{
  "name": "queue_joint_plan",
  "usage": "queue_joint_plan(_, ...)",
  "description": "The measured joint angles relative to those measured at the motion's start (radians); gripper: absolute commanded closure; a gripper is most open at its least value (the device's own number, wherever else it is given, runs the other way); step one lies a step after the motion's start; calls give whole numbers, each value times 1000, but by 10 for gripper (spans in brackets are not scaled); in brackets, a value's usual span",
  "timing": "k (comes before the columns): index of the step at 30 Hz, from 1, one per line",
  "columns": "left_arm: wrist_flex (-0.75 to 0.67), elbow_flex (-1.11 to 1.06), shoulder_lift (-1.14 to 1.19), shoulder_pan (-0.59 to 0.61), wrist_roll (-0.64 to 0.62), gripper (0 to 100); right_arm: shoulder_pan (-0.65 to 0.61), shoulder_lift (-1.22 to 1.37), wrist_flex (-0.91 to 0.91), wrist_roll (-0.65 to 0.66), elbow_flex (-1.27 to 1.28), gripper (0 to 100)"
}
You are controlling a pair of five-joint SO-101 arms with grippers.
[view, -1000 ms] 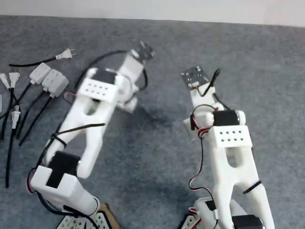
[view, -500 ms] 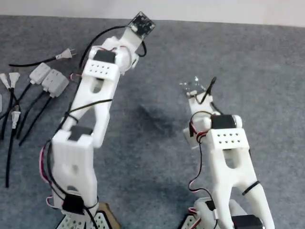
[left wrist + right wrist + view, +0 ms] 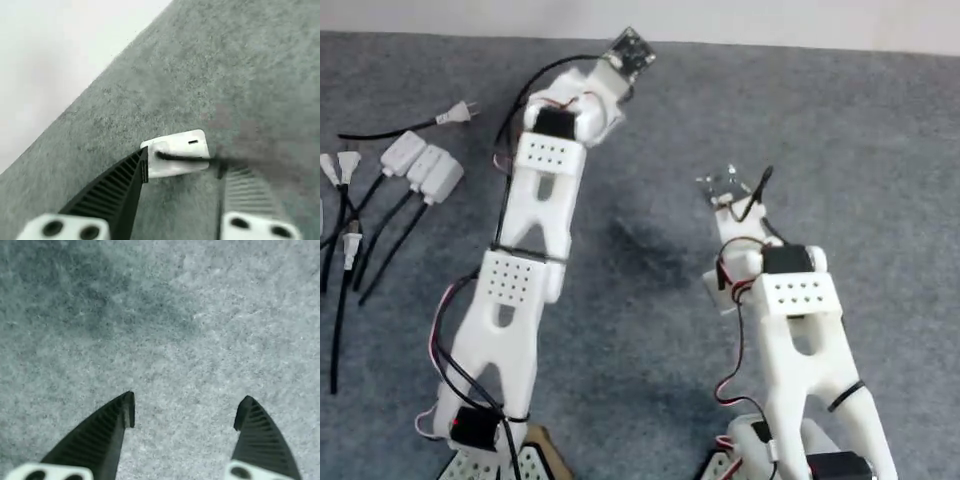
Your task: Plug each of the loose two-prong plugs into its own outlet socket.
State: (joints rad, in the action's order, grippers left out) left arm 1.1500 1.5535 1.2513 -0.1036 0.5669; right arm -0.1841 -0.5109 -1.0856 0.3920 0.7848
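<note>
I'm looking at a mottled grey worktop (image 3: 880,150), speckled light and dark. The left arm (image 3: 535,215) and right arm (image 3: 800,330) are white, with red and black wiring (image 3: 738,340). The fingers (image 3: 107,432) are black and ribbed. The outlet sockets (image 3: 420,165) and plugs (image 3: 455,115) are white, on black cords (image 3: 380,132).

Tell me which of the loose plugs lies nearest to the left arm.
The plug lying alone beyond the sockets, its prongs pointing towards the arm. The others lie farther off, at the view's left edge.
</note>
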Motion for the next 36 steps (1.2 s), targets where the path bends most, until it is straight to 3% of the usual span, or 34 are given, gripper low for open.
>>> queue_joint_plan(9, 328, 55, -150, 89, -325, 737, -23, 0, -46, 0, 0, 685)
queue_joint_plan(16, 594, 61, -256, 304, -347, 737, -57, 0, -97, 6, 0, 685)
queue_joint_plan(25, 603, -57, -262, 574, -252, 737, -107, 0, -181, 15, -54, 685)
queue_joint_plan(36, 526, -301, -261, 629, -244, 737, -218, 0, -209, -3, -78, 685)
